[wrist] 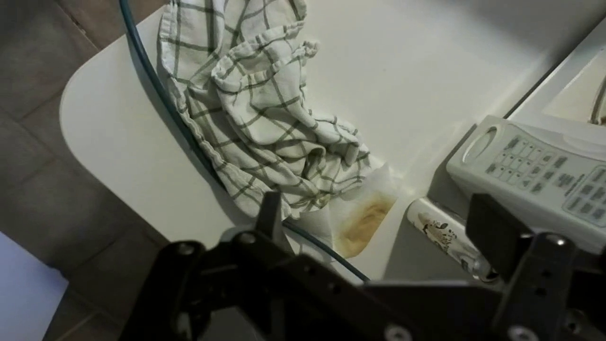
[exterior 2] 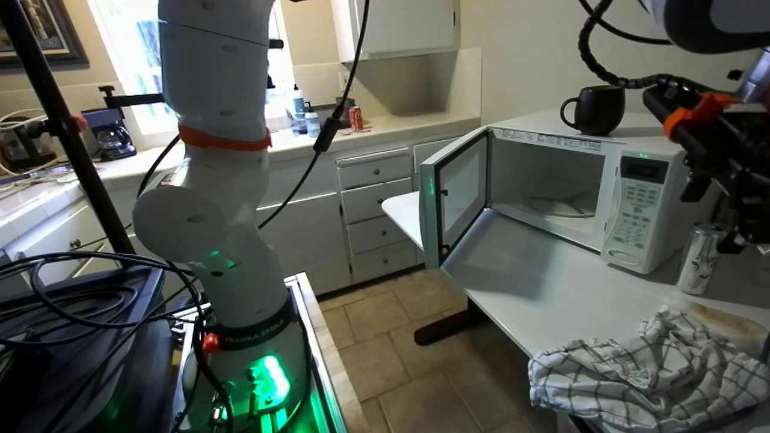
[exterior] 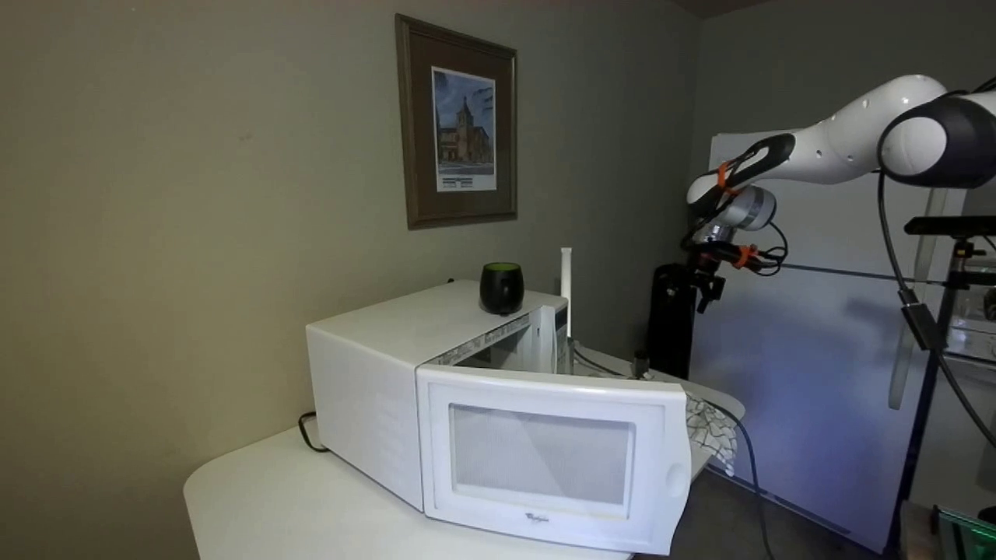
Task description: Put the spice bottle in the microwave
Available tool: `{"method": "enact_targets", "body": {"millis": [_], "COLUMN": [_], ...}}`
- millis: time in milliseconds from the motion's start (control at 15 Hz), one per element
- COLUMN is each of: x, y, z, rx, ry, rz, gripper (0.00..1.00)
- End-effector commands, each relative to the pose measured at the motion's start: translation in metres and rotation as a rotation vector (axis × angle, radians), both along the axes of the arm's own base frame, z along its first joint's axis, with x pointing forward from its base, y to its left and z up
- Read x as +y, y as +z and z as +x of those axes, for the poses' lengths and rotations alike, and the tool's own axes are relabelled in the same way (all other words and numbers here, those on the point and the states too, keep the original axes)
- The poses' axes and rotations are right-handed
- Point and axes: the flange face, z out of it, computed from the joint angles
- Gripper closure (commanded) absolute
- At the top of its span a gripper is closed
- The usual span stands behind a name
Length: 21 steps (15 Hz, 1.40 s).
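Two fingers [wrist: 492,237] spread wide, one microwave [exterior 2: 613,186] with its door [exterior 2: 463,180] swung open

Near, at left, the white robot arm [exterior 2: 213,252] rises from a base [exterior 2: 264,373] glowing green. To its right, on the near part of the white table [exterior 2: 541,313], a checked cloth [exterior 2: 637,373] lies crumpled. Touching it is a pale sheet [wrist: 362,222] with a brown stain, and a dark cable [wrist: 162,90] runs along the cloth and over the sheet's edge. Well above this right end of the table hangs the gripper [wrist: 378,208], its fingers wide apart with nothing held between them. A printed can [exterior 2: 698,264] stands upright beyond the sheet, just right of the microwave; which object is the spice bottle I cannot tell. The microwave stands farther back, its open door to the left, a turntable piece [exterior 2: 559,199] showing inside. On its top sits a black mug [exterior 2: 601,111], green inside, handle pointing left. Farthest off, a counter [exterior 2: 415,123] carries pump bottles [exterior 2: 311,124] and a red can [exterior 2: 355,118], with a white wall cabinet [exterior 2: 406,27] above.
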Motion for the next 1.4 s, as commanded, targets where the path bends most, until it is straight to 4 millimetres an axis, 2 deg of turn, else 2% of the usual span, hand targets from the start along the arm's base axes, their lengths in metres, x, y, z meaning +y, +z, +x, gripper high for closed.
{"method": "enact_targets", "body": {"millis": [0, 267, 600, 667, 800, 1000, 1200, 1267, 1333], "x": [-0.006, -0.007, -0.043, -0.048, -0.053, -0.046, -0.047, -0.048, -0.039], "y": [-0.002, 0.004, -0.02, -0.03, -0.063, -0.114, -0.16, -0.164, -0.154], "z": [0.003, 0.006, 0.037, 0.046, 0.069, 0.108, 0.131, 0.134, 0.121], "rx": [0.007, 0.005, -0.021, -0.019, -0.005, 0.001, 0.01, -0.012, 0.006], "ry": [-0.004, -0.01, 0.005, -0.002, -0.001, 0.065, 0.115, 0.102, 0.111], "rz": [0.004, 0.007, -0.078, -0.111, -0.198, -0.337, -0.406, -0.384, -0.375], "gripper": [0.0, 0.0, 0.0, 0.0, 0.0, 0.0, 0.0, 0.0, 0.0]}}
